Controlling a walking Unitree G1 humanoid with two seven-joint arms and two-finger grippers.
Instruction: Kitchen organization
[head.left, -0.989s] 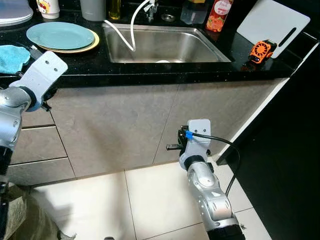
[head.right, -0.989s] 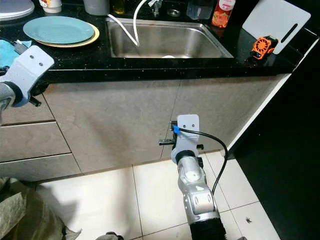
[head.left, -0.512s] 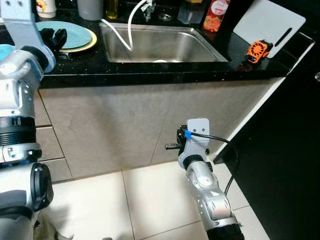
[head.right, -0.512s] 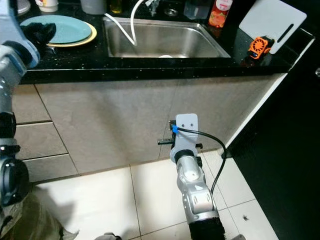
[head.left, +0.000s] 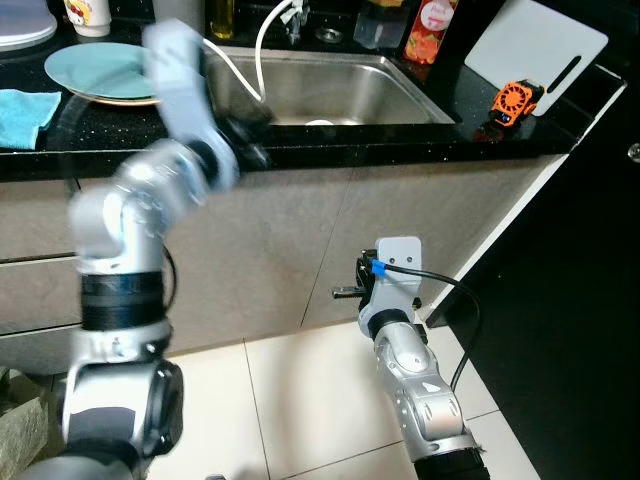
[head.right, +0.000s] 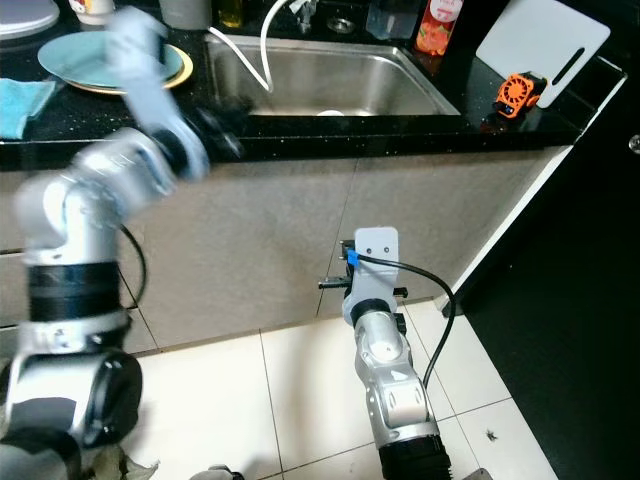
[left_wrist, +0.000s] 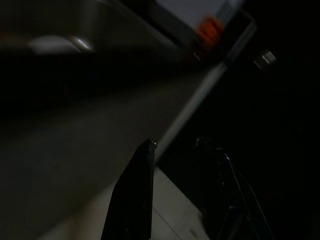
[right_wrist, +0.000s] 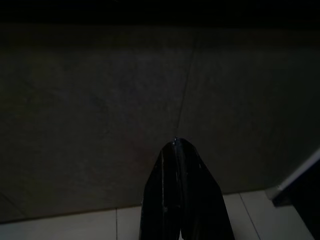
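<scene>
My left arm is blurred in front of the black counter (head.left: 400, 145). My left gripper (head.left: 248, 132) is at the counter's front edge, just below the left end of the steel sink (head.left: 350, 95). In the dim left wrist view its fingers (left_wrist: 135, 195) stand apart with nothing between them. A teal plate (head.left: 95, 68) on a yellow one lies left of the sink, with a blue cloth (head.left: 28, 103) beside it. My right gripper (head.left: 345, 292) hangs low by the grey cabinet front (right_wrist: 100, 100). It is shut and empty.
A white hose (head.left: 262, 55) drops into the sink. Behind the sink stand a red bottle (head.left: 425, 25) and a clear jug (head.left: 380, 22). A white cutting board (head.left: 535, 45) and an orange tool (head.left: 510, 100) lie at the right. Pale floor tiles (head.left: 300, 400) lie below, and a dark gap opens at the right.
My left arm has swung from over the teal plate up and to the right, to the counter edge by the sink. The right arm has stayed still.
</scene>
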